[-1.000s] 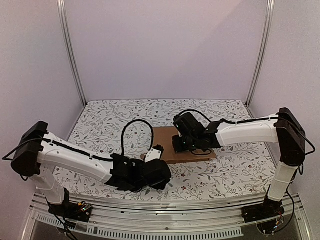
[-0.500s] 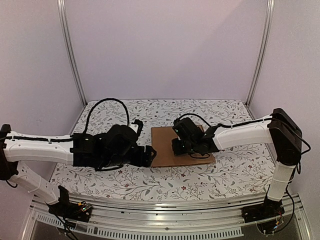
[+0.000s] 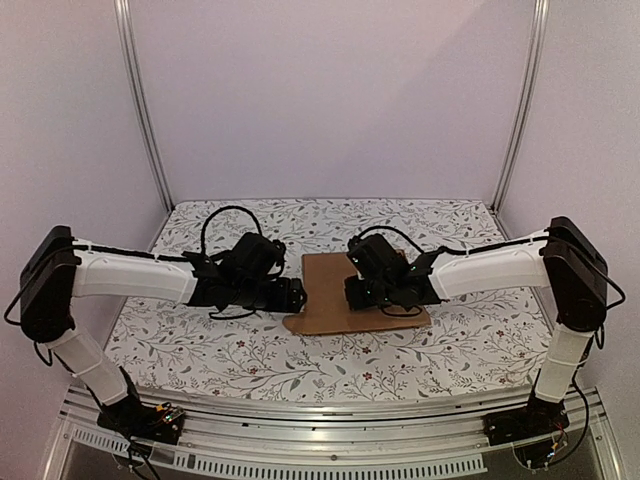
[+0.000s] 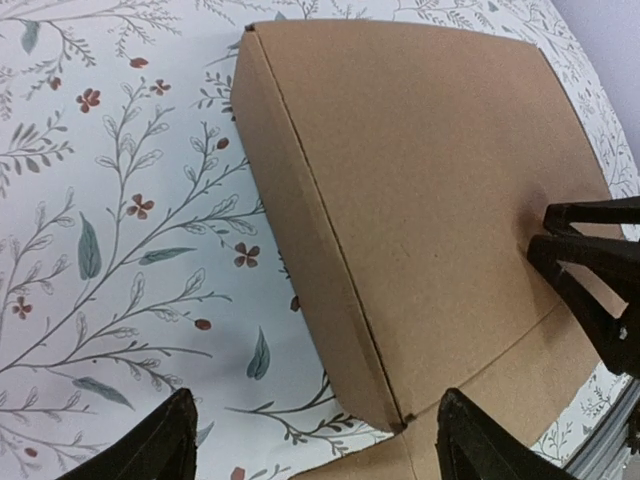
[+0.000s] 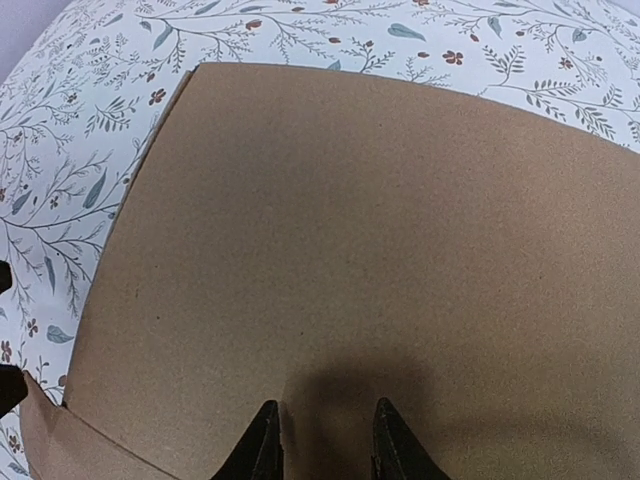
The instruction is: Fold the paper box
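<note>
Floral table [image 3: 200, 350] carries the paper box [image 3: 335, 290], lid down, centrally. Left gripper [image 3: 293, 296], spread wide and empty, has swung to its left edge. Right gripper [image 5: 325, 425], narrowly parted, grasps nothing and pins the lid. Side tucking likely remains.

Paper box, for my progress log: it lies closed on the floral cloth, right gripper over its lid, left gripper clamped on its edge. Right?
No. The left wrist view shows the left gripper open, its jaws apart around a corner of the paper box, gripping nothing. The rest holds: box closed on the floral cloth, right gripper over its lid.
</note>
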Controlling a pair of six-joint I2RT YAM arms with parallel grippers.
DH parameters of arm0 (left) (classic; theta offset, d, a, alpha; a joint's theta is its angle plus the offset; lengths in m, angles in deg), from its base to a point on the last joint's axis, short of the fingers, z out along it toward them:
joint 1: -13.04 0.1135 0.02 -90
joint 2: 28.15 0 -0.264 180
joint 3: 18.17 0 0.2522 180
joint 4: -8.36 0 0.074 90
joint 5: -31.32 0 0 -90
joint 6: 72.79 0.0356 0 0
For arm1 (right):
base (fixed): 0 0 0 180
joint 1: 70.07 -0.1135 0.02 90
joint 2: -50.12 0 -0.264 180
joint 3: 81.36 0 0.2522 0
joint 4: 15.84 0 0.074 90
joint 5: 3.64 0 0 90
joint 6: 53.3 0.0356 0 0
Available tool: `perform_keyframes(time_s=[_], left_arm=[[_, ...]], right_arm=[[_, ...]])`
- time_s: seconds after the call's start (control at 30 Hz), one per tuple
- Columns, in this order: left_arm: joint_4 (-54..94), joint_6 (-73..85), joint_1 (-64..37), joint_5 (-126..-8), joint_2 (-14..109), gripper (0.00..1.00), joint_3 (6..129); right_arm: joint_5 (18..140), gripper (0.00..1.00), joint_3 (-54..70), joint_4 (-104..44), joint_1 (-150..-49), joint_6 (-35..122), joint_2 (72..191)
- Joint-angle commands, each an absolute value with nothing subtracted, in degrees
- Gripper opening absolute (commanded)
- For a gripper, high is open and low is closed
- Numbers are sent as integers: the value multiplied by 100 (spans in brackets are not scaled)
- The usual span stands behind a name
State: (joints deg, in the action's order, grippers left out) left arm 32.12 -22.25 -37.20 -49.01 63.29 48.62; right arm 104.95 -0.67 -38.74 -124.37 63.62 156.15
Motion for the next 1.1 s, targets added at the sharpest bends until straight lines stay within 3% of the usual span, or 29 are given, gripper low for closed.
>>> perform_keyframes(time_s=[0.0,0.33,0.7,1.07], left_arm=[[2473,-2241,-3305,-5744,6801,80,5151],[2335,-2164,-2882,-6197,7606,74,5702],[2120,-2185,-2713,-6600,8166,53,5770],[2121,-2171,-2704,-6636,8104,46,5466]], right_arm=[[10424,30,-177,-4114,-12403,6248,15279],[10607,33,-197,-4319,-12399,6027,14846],[10958,54,-706,-4612,-11848,5252,13772],[9001,55,-1271,-4542,-10134,5818,13543]])
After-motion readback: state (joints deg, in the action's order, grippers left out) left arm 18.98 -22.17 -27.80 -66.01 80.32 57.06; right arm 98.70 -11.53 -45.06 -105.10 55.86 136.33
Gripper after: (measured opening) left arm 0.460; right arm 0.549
